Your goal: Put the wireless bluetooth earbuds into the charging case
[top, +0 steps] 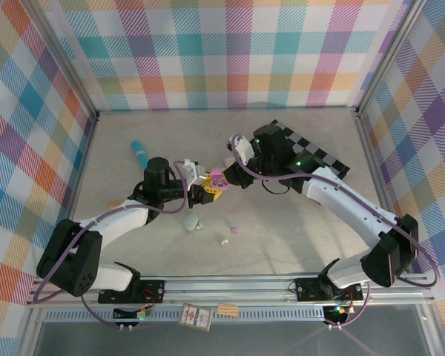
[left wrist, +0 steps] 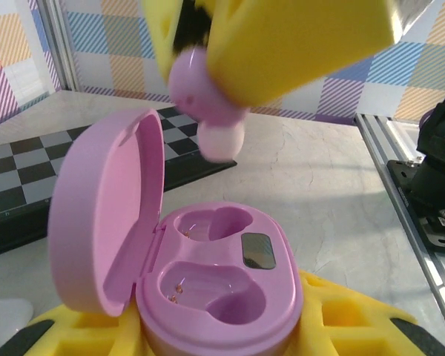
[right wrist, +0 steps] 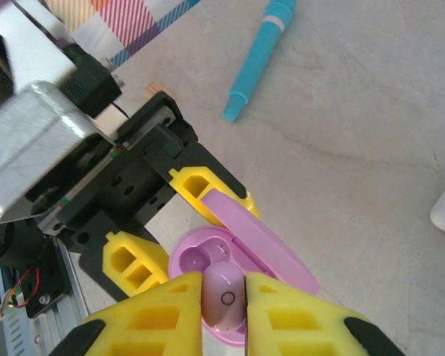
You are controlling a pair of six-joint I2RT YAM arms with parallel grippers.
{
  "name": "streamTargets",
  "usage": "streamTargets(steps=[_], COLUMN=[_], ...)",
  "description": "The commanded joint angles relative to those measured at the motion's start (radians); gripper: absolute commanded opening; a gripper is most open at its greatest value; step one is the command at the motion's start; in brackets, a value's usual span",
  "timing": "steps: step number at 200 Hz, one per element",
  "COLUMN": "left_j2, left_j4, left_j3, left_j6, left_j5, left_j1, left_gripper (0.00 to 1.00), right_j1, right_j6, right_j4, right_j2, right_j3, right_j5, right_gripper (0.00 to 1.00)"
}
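The open lilac charging case [left wrist: 280, 293] is clamped in the left gripper [top: 202, 191] at frame centre. One lilac earbud [left wrist: 208, 104] is pinched in the right gripper [right wrist: 222, 297] above it. Both sockets [left wrist: 211, 222] are empty. Nothing is seated yet, and loose earbuds [top: 235, 229] are left on the worktop [top: 304, 241].

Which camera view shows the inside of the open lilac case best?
The left wrist view: the lilac case faces it, lid open, both sockets visibly empty. The right wrist view shows it partly behind the lilac earbud; the top view, tiny.
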Motion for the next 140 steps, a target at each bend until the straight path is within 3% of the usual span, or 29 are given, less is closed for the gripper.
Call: streamTargets(steps=[1,117,140], left_j2=[-0.028,-0.039,-0.038], left_j4=[-0.004,0.001,0.007], left_j3=[0.03,0.029,0.029], left_j6=[0.024,0.013,0.01], left_j5=[0.04,0.026,0.027], left_j1=[-0.011,-0.011,-0.011], left_gripper=[0.29,0.29,0.29], right_j1=[0.002,0.001,0.003], right_j6=[-0.061,-0.14,-0.138], right_j4=[-0.045,-0.136,-0.139], right_j2=[0.024,0.067,0.068], right_j3=[0.034,0.043,0.046], right_j5=[-0.045,0.007,-0.002], right_gripper=[0.18,0.18,0.24])
